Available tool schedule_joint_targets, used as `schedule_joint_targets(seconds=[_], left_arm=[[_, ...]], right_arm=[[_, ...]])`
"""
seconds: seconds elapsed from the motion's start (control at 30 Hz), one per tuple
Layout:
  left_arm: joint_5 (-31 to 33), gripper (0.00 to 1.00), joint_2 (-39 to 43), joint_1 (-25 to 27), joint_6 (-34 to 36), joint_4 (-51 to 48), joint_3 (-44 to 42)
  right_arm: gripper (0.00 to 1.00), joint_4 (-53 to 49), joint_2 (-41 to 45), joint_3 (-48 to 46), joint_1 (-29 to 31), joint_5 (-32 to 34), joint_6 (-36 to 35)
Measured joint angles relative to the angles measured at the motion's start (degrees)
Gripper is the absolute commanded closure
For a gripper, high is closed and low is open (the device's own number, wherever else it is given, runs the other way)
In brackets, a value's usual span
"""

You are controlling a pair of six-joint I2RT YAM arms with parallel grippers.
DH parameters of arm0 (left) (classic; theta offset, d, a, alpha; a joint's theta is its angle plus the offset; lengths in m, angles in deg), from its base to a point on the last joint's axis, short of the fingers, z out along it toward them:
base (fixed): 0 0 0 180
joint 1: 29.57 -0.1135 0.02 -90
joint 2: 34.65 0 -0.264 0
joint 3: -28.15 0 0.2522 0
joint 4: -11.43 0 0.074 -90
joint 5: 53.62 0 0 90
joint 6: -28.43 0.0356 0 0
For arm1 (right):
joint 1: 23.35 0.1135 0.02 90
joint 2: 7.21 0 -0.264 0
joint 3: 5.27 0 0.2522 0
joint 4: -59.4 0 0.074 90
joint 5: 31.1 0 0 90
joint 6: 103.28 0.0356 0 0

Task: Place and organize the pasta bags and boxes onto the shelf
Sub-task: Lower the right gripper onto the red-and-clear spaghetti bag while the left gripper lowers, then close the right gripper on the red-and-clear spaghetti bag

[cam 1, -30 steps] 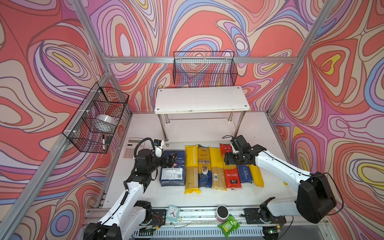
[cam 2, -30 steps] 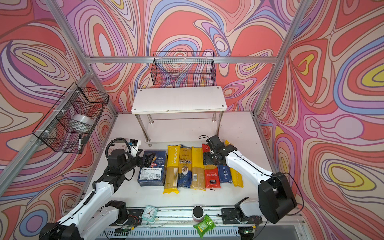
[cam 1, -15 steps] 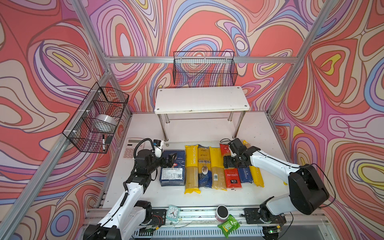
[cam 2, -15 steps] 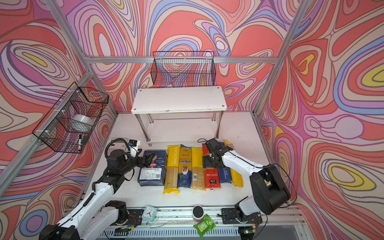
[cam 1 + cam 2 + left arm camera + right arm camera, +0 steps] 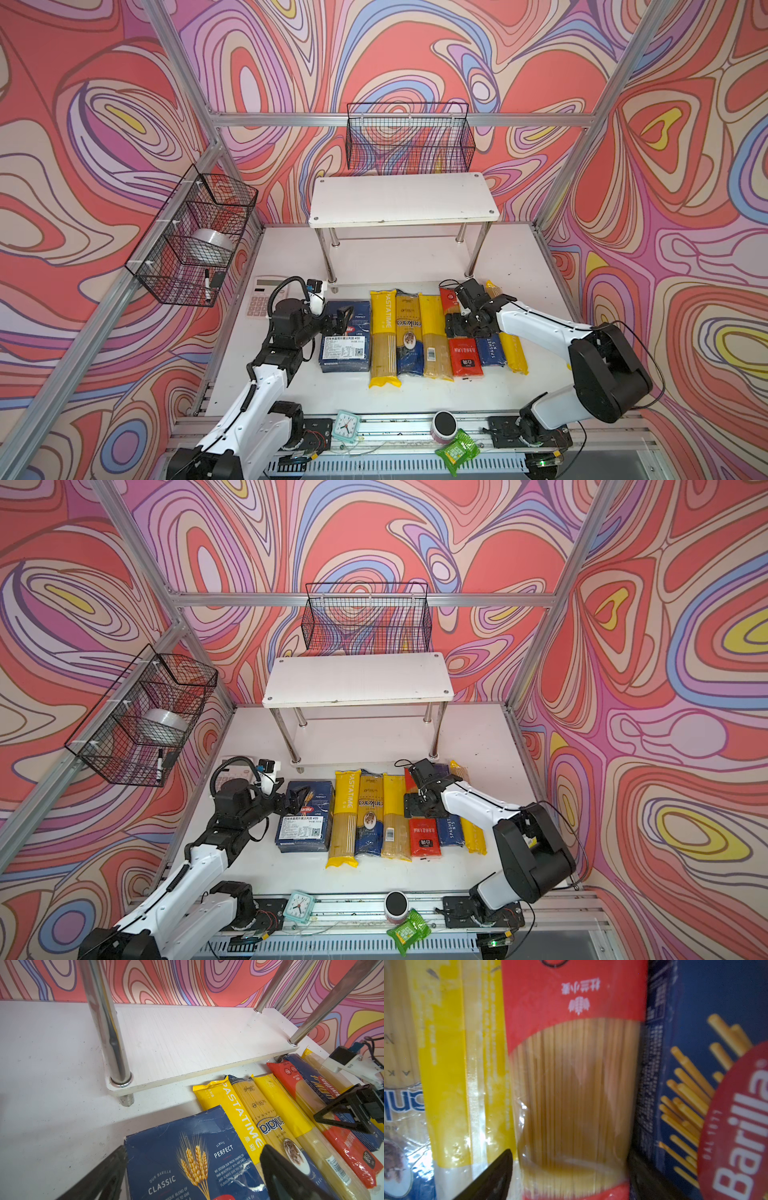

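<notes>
A row of pasta lies on the table in front of the shelf (image 5: 403, 199). From the left it holds a navy Barilla carton (image 5: 345, 336), the yellow PASTA TIME bag (image 5: 384, 336), a blue-gold bag (image 5: 408, 332) and a yellow-and-clear bag (image 5: 434, 336). Then come the red-and-clear bag (image 5: 467, 359), the narrow blue Barilla Spaghetti box (image 5: 492, 351) and another yellow bag (image 5: 513, 353). My left gripper (image 5: 338, 322) (image 5: 195, 1148) is open over the carton's (image 5: 176, 1157) far end, jaws spanning its width. My right gripper (image 5: 457, 328) (image 5: 570, 1152) is open, with a finger on each side of the red-and-clear bag (image 5: 571, 1084).
The shelf's lower board (image 5: 187, 1043) lies just beyond the row. A white calculator (image 5: 262, 297) sits behind the left arm. Black wire baskets hang on the back wall (image 5: 409, 137) and the left wall (image 5: 195, 237). A clock (image 5: 345, 424), a small cylinder (image 5: 444, 424) and a green packet (image 5: 457, 449) line the front rail.
My right arm has folded in and lowered, and its gripper has settled over the red-and-clear bag with the jaws slightly wider. The left arm has stayed put.
</notes>
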Motion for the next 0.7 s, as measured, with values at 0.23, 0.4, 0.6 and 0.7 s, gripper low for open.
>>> schedule_joint_targets(seconds=[0.23,0.4,0.6,0.7], left_arm=[[0.0,0.0,-0.3,0.0,0.0,0.0,0.0],[0.0,0.0,-0.3,0.0,0.0,0.0,0.0],[0.0,0.0,-0.3,0.0,0.0,0.0,0.0],[0.0,0.0,-0.3,0.0,0.0,0.0,0.0]], right_arm=[[0.1,-2.5,-2.7,1.2,0.5,3.4,1.3],[0.1,-3.3,-2.9,1.2,0.5,4.6,1.7],[0.13,-2.0,-2.0,0.0,0.5,4.4,1.8],[0.13,-0.7,-2.0,-0.9,0.5,3.7,1.7]])
